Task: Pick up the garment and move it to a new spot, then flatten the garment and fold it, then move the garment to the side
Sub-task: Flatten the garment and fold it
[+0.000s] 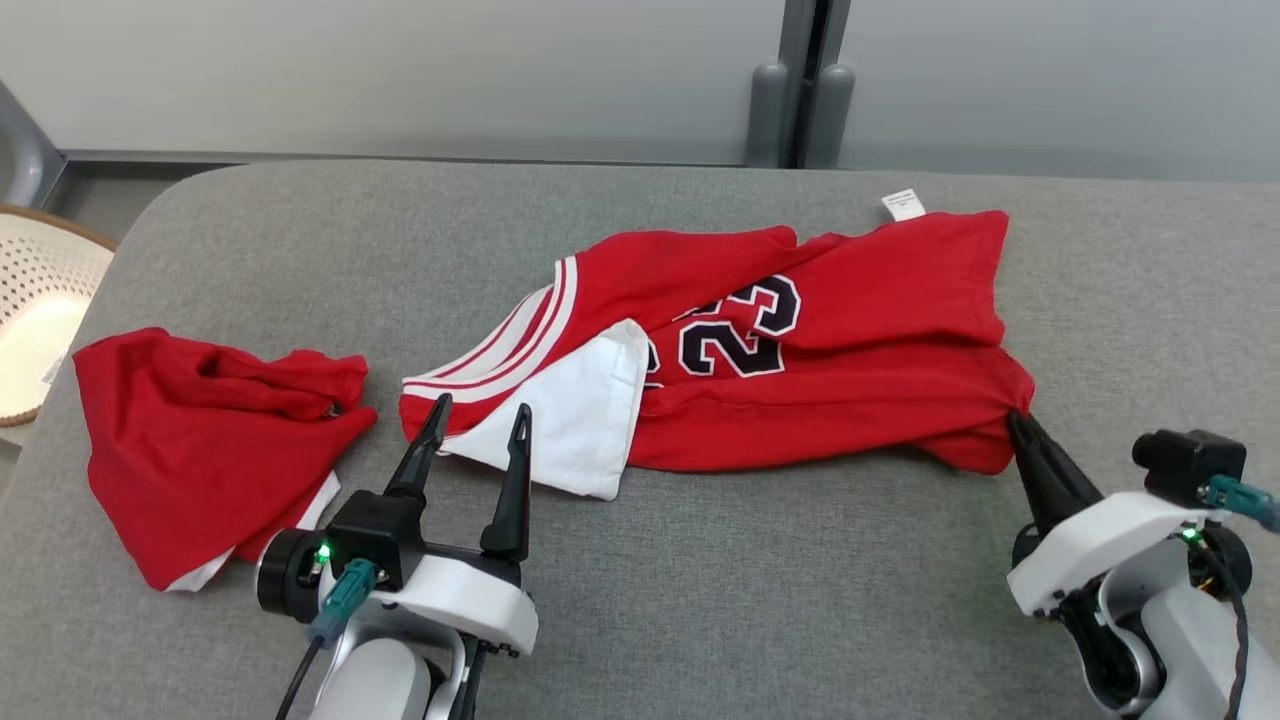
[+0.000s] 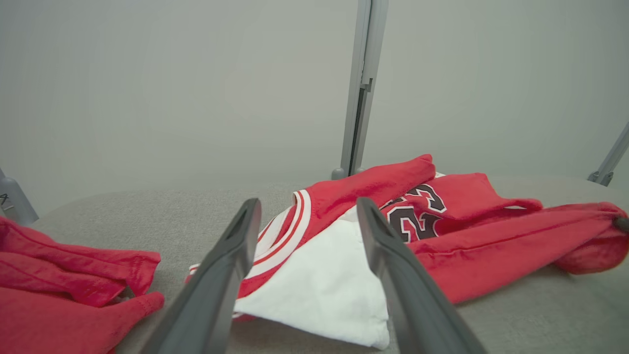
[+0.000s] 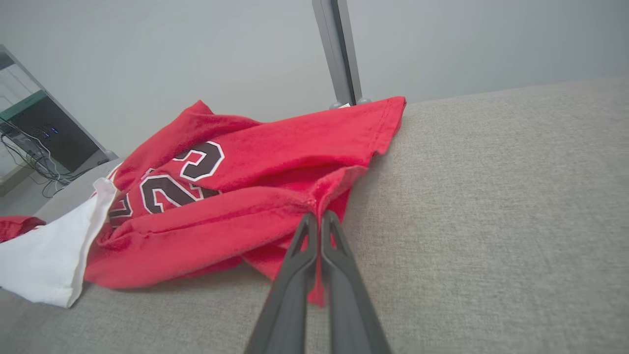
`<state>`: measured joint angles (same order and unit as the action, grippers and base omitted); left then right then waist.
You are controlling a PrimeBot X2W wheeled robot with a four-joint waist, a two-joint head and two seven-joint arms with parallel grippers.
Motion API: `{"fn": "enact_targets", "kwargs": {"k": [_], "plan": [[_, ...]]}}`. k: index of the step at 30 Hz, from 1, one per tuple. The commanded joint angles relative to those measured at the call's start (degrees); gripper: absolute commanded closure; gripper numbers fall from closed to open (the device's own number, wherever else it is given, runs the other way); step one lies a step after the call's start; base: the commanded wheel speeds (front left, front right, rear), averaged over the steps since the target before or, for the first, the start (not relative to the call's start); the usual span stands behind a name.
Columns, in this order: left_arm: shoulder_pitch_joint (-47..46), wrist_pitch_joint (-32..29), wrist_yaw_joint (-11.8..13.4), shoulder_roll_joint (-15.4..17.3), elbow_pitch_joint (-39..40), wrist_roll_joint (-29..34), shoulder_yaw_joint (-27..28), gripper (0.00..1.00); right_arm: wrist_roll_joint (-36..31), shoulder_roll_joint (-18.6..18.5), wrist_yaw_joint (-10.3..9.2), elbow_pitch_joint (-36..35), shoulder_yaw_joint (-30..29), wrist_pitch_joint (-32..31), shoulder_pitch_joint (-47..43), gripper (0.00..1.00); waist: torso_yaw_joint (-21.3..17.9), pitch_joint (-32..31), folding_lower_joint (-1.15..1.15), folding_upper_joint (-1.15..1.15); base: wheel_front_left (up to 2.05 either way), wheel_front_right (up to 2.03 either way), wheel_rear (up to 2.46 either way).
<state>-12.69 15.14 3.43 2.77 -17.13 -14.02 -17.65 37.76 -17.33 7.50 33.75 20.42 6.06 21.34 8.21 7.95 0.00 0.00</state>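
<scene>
Right pincer (image 1: 1014,420) clenched on crumpled red jersey (image 1: 850,300) hem — left pincer (image 1: 482,406) spread wide, over smooth white lining (image 1: 580,420)

surface: grey fabric pad (image 1: 700,600) before me
wall: pale grey panels (image 1: 400,70), grey post (image 1: 797,60)
my left: pale woven basket (image 1: 40,300)

Pale woven basket (image 1: 40,310) beside the grey cushion (image 1: 760,600), grey post (image 1: 795,60) behind it.

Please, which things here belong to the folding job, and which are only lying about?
For the job: jersey; right pincer, shut on its corner; left pincer, open near its white part.
Lying about: red cloth at the left; basket at the far left.
</scene>
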Motion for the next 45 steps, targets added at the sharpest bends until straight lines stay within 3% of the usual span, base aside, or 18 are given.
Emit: {"fn": "enact_targets", "kwargs": {"k": [1,7,13,24,34,35,36,37,38,45], "plan": [[0.7,0.0,0.3,0.2,0.0,0.4,0.3,0.00,0.0,-0.3,-0.02,-0.9,0.0,0.3,-1.3,1.00,-1.1,-1.4,0.00,0.00,0.00,0.00,0.00],[3.2,0.0,0.1,0.2,-1.6,0.6,0.9,0.00,0.0,-0.8,-0.02,-6.7,-0.4,-1.1,-9.7,1.00,-1.9,-3.8,0.00,0.00,0.00,0.00,0.00],[3.9,-0.5,-0.7,0.2,-8.5,-0.3,1.0,0.00,-0.5,0.2,-0.02,-9.9,-2.7,-2.5,-15.0,1.00,-2.2,-4.4,0.00,0.00,0.00,0.00,0.00],[-0.4,-6.5,-5.5,0.2,-15.2,-14.1,-3.9,0.00,-4.6,2.5,-0.02,-11.4,-4.8,-4.5,-13.1,1.00,-3.5,-2.2,0.00,0.00,0.00,0.00,0.00],[-4.6,-7.0,-5.2,0.3,-19.8,-19.4,-9.0,0.00,-6.4,2.9,-0.02,-12.7,-5.2,-5.8,-10.9,1.00,-5.1,0.1,0.00,0.00,0.00,0.00,0.00],[-5.0,-6.9,-5.3,0.3,-20.4,-20.4,-9.9,0.52,-6.7,2.8,-0.02,-12.8,-5.5,-6.0,-10.4,1.00,-5.2,0.4,0.00,0.00,0.00,0.00,0.00],[-5.0,-6.9,-5.3,0.3,-20.4,-20.4,-9.9,0.52,-6.7,2.8,-0.02,-12.8,-5.5,-6.0,-10.4,1.00,-5.2,0.4,0.00,0.00,0.00,0.00,0.00],[-5.3,-6.9,-5.5,0.2,-20.7,-20.6,-10.4,0.93,-6.8,2.7,-0.02,-12.8,-5.6,-6.0,-10.3,1.00,-5.2,0.4,0.00,0.00,0.00,0.00,0.00],[-5.6,-6.7,-5.7,0.2,-21.0,-20.8,-10.9,1.00,-6.9,2.7,-0.02,-12.7,-5.8,-6.0,-10.2,1.00,-5.2,0.5,0.00,0.00,0.00,0.00,0.00],[-6.9,-3.3,-6.1,0.2,-21.3,-21.4,-11.7,1.00,-7.4,2.7,-0.02,-12.3,-7.3,-5.8,-9.8,1.00,-3.9,0.5,0.00,0.00,0.00,0.00,0.00]]}}
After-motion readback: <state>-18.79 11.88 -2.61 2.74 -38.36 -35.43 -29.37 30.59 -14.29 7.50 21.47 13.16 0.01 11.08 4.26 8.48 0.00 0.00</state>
